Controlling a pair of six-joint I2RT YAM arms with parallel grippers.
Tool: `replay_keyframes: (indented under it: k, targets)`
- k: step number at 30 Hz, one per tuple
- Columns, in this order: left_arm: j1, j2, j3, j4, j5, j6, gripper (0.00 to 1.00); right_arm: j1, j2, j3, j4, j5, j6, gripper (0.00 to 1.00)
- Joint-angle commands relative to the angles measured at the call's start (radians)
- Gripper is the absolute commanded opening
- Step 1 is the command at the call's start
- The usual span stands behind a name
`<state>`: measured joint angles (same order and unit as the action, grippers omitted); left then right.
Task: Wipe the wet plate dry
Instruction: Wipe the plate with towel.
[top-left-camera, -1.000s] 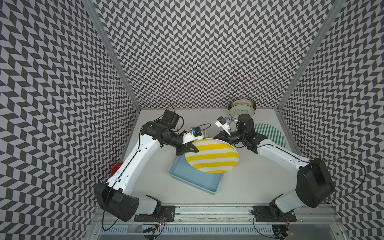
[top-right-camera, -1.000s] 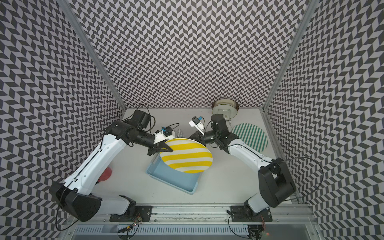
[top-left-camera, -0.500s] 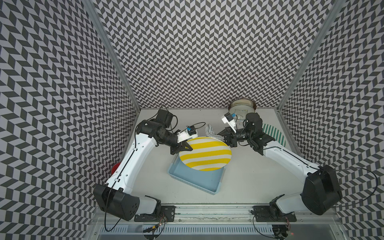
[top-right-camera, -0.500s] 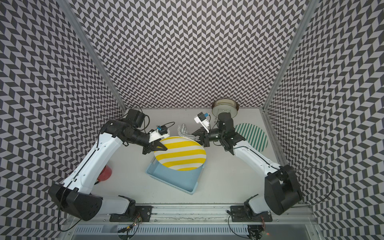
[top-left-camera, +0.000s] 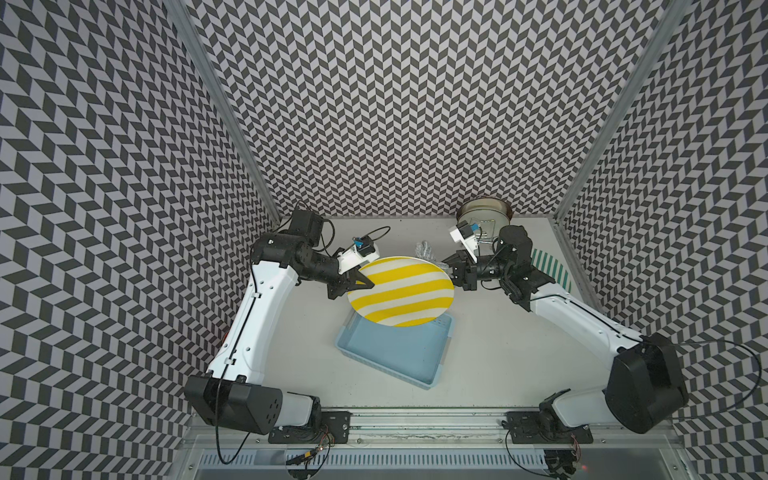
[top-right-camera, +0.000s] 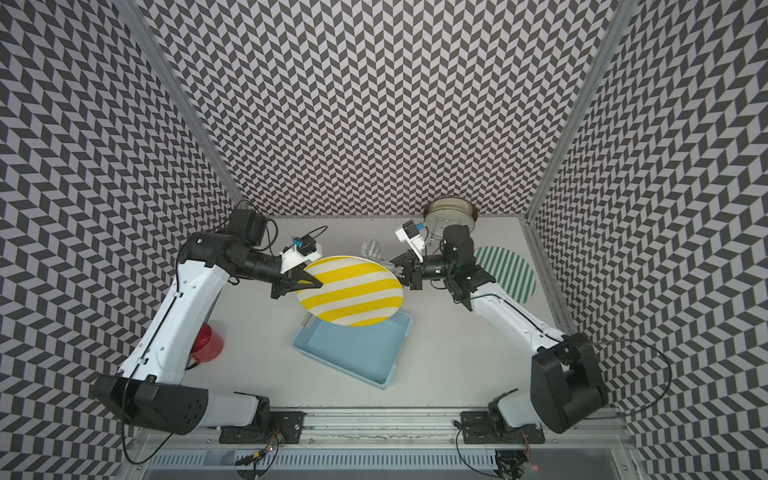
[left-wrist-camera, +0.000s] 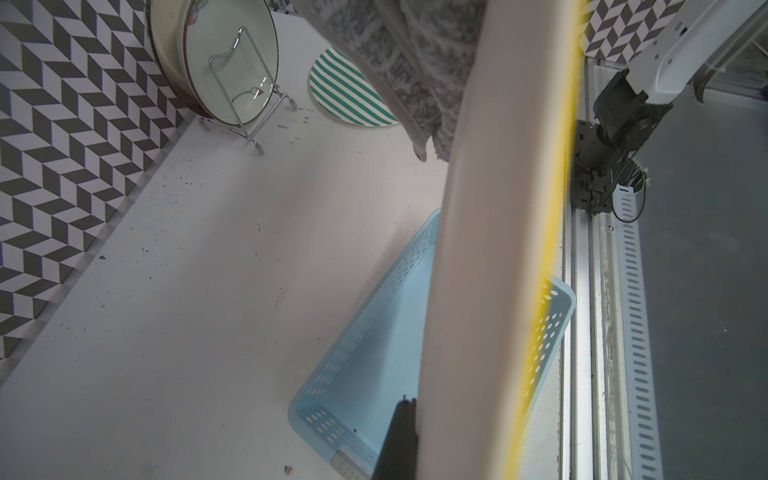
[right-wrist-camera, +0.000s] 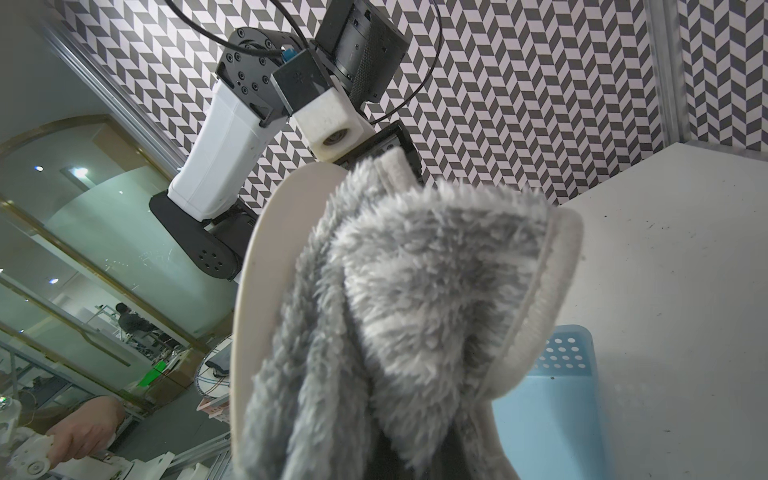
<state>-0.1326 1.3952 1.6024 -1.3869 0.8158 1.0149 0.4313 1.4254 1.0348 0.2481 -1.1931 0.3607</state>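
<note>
**Wiping in progress.** The yellow-striped plate (top-left-camera: 401, 291) was held aloft and tilted at the centre of both top views, over the upper edge of the perforated blue basket (top-left-camera: 395, 357). At centre left, the left gripper (top-left-camera: 366, 284) was clamped together on the plate's left rim. At centre right, the right gripper (top-left-camera: 448, 266) was pinching a grey fleecy cloth (right-wrist-camera: 415, 291), a tuft of which showed above the plate's top edge. In the wrist views the cloth lay against the plate's pale underside, so wiping appeared to be under way on that face. The striped upper face had no cloth on it and was probably yet to be wiped. Whether water was left could not be judged here. A green-striped plate (top-right-camera: 505, 272) lay flat at the right.
</note>
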Motion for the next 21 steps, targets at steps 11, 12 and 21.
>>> replay_keyframes:
  k: [11, 12, 21]
  targets:
    - [0.192, 0.042, 0.06, 0.16, 0.171, -0.139, 0.0, 0.014, -0.037, -0.025, 0.052, -0.098, 0.029, 0.0]
    - [0.204, 0.044, 0.061, 0.171, 0.188, -0.154, 0.0, 0.013, -0.036, -0.025, 0.053, -0.097, 0.03, 0.0]
    - [0.224, -0.013, -0.075, 0.458, 0.241, -0.503, 0.0, 0.014, -0.03, -0.033, 0.081, -0.094, 0.053, 0.0]
